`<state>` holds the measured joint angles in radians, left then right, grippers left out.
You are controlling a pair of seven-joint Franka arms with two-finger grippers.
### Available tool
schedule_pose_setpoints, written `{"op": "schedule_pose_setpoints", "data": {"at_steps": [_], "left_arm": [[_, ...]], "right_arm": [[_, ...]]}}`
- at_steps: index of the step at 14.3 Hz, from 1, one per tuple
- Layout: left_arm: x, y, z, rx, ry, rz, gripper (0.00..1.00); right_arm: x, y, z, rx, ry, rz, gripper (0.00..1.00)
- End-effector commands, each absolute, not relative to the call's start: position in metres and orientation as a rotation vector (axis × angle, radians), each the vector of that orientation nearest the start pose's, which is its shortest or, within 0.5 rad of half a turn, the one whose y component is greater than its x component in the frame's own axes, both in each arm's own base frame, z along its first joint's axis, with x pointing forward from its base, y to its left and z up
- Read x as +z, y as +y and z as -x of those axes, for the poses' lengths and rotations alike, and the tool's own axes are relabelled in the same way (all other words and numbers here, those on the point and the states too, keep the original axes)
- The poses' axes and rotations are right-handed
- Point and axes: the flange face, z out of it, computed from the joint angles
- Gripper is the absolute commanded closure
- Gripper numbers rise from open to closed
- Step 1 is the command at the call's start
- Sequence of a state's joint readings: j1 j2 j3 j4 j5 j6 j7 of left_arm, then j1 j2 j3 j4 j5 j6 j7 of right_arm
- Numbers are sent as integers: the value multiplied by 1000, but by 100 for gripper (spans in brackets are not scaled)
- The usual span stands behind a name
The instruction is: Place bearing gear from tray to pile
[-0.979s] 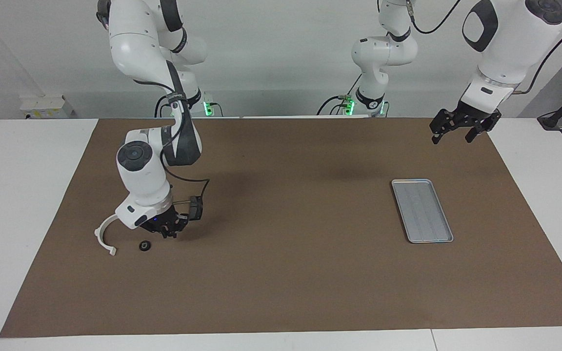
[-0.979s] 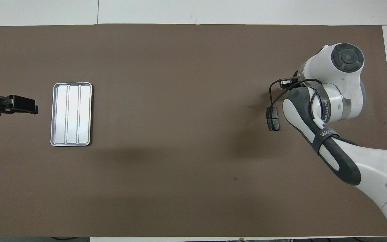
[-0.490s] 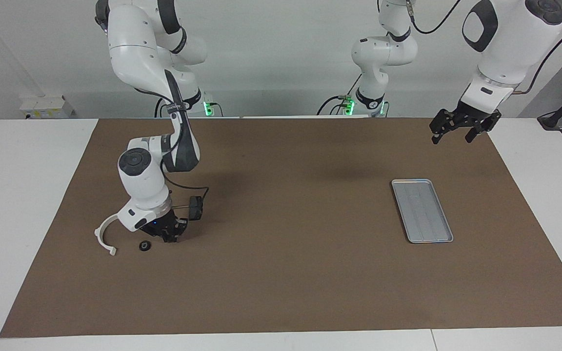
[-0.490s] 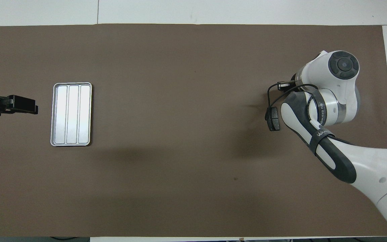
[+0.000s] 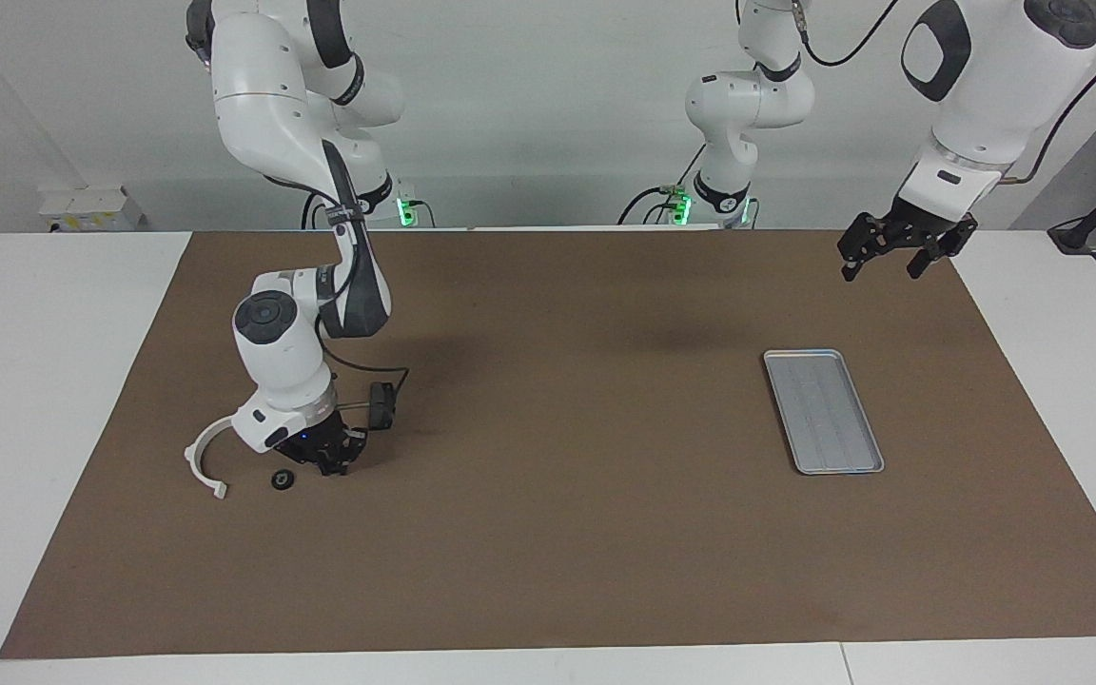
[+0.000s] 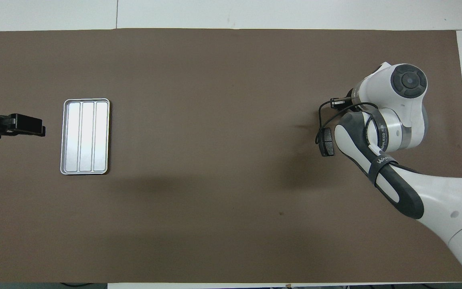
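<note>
The silver ribbed tray (image 5: 824, 411) (image 6: 85, 136) lies bare at the left arm's end of the mat. At the right arm's end lies the pile's white half-ring bracket (image 5: 199, 459). Beside it sits a small black round part (image 5: 283, 479) that looks like a bearing gear. My right gripper (image 5: 331, 466) is shut and low over the mat, just beside that part. Whether anything sits between its fingertips is hidden. In the overhead view the right arm (image 6: 391, 120) covers the bracket and the round part. My left gripper (image 5: 883, 270) (image 6: 42, 130) waits open, raised beside the tray.
A brown mat (image 5: 567, 533) covers most of the white table. A small dark block on a cable (image 5: 381, 404) (image 6: 327, 142) hangs beside the right wrist.
The right arm has bent lower and its gripper has sunk a little toward the mat beside the round part. The left arm has not moved.
</note>
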<state>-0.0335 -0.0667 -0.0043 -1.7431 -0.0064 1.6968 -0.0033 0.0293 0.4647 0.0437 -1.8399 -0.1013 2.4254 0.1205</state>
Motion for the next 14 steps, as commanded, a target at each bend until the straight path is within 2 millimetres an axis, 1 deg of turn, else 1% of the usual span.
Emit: {"op": "schedule_pose_setpoints", "data": {"at_steps": [1, 3, 4, 5, 6, 7, 9, 11, 14], "left_arm": [[591, -21, -534, -43, 59, 3164, 0], [591, -21, -534, -43, 59, 3164, 0], [591, -21, -534, -43, 59, 3162, 0], [591, -21, -534, -43, 59, 3162, 0], [591, -21, -534, -43, 59, 3162, 0], [591, -21, -534, -43, 59, 3162, 0], [591, -21, -534, -43, 59, 3164, 0], [591, -21, -534, -43, 59, 3164, 0], [591, -21, -534, -43, 59, 3162, 0]], "right_arm": [[275, 44, -652, -234, -34, 3146, 100], [275, 45, -652, -234, -35, 3146, 100], [275, 45, -652, -234, -35, 3146, 82], [276, 45, -652, -237, -35, 3146, 11], [281, 45, -652, -246, -44, 3146, 0], [285, 47, -652, -244, -53, 3146, 0], [303, 51, -650, -233, -59, 3151, 0], [328, 53, -647, -191, -61, 3162, 0], [385, 53, -640, -135, -65, 3179, 0]]}}
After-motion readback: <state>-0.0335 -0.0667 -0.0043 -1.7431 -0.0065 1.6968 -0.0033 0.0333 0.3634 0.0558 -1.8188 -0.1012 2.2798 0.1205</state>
